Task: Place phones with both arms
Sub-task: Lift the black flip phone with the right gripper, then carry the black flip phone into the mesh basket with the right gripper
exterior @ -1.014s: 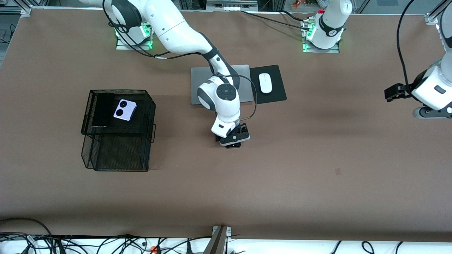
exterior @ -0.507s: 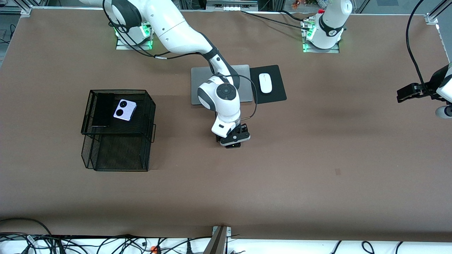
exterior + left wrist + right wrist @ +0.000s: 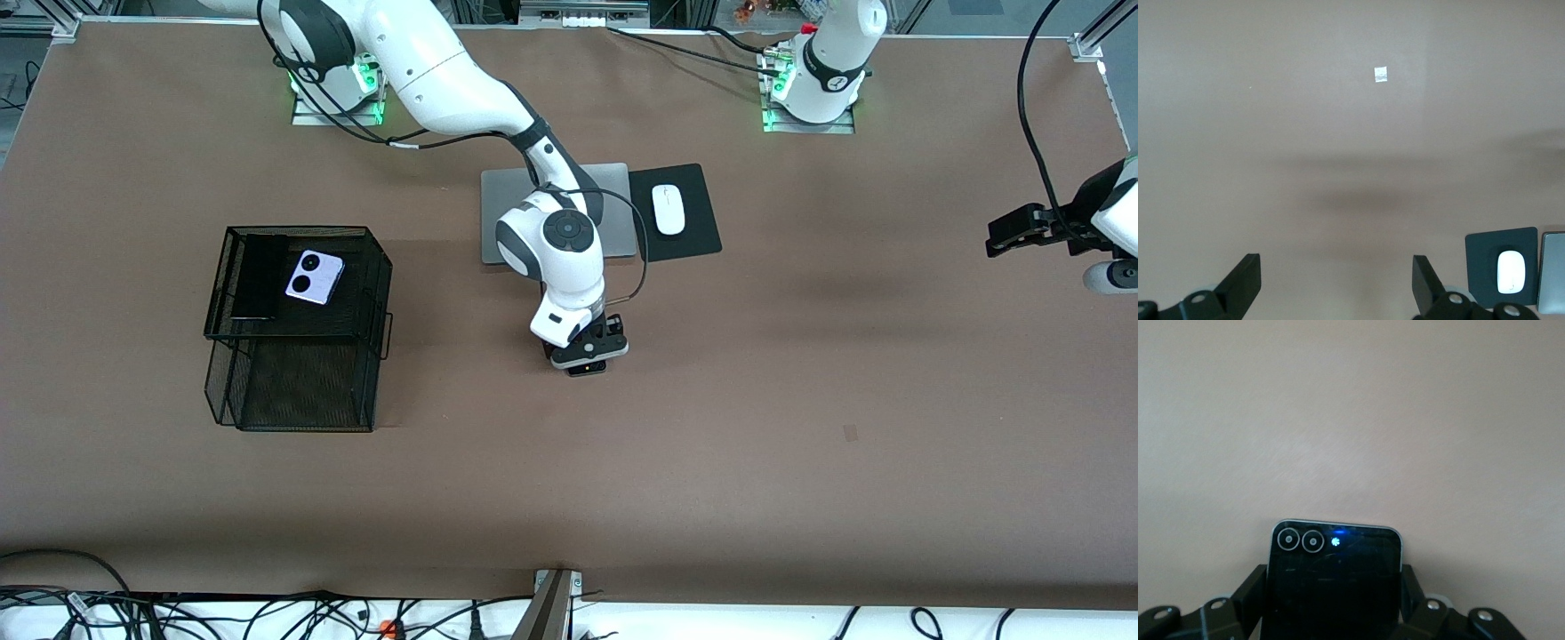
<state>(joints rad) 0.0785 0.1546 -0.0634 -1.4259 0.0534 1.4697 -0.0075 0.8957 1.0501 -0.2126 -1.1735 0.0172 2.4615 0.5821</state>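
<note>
A small black square phone (image 3: 1335, 577) with two ringed lenses and a blue light sits between the fingers (image 3: 1253, 588) of my right gripper (image 3: 1335, 590), which are closed against its two sides. In the front view this gripper (image 3: 587, 351) is low over the table's middle, by the silver laptop (image 3: 507, 191). The long slim black phone (image 3: 259, 276) and the lilac phone (image 3: 314, 276) lie side by side on the upper tier of a black mesh rack (image 3: 298, 418). My left gripper (image 3: 1011, 235) is open and empty, up in the air at the left arm's end of the table; it also shows in the left wrist view (image 3: 1336, 288).
A white mouse (image 3: 669, 209) lies on a black pad (image 3: 698, 236) beside the laptop; both also show in the left wrist view (image 3: 1511, 271). A small pale tape mark (image 3: 851, 433) is on the brown table. Cables run along the table's near edge.
My left gripper has drifted toward the table's end and slightly back. My right gripper has shifted very slightly with the small black phone between its fingers.
</note>
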